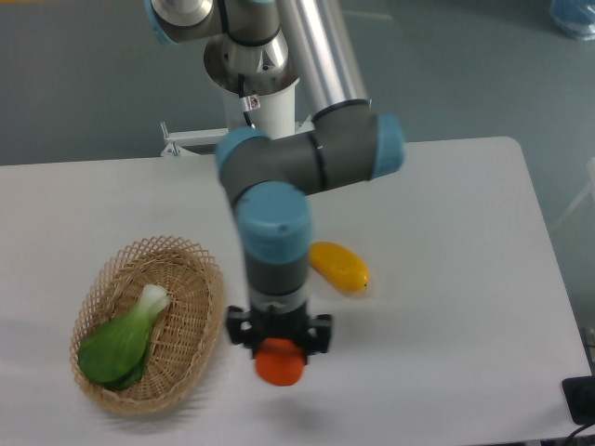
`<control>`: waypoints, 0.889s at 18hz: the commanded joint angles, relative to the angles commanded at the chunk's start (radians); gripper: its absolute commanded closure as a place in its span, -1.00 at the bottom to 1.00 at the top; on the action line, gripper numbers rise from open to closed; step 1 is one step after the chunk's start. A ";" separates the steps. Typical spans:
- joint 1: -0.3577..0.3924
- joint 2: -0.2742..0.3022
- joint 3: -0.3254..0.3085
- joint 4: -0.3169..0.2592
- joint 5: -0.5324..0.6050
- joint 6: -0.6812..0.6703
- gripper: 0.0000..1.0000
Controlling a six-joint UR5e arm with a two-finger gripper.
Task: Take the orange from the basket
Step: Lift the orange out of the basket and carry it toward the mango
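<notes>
The orange [280, 363] is a small bright-orange ball held over the white table, to the right of the basket and outside it. My gripper [279, 351] is shut on the orange from above; its black fingers show on either side of the fruit. The basket [191, 279] is an oval tan wicker one at the table's left front. Inside it lies a green leafy vegetable [122, 339] with a white stem.
A yellow elongated fruit [341, 266] lies on the table just right of my arm's wrist. The arm hides the spot left of it. The table's white surface runs on below the held orange.
</notes>
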 joint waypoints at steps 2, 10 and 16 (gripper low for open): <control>0.047 0.005 -0.015 -0.002 0.000 0.095 -0.01; 0.114 0.006 -0.045 0.000 0.044 0.336 -0.03; 0.118 -0.006 -0.038 0.003 0.096 0.428 -0.03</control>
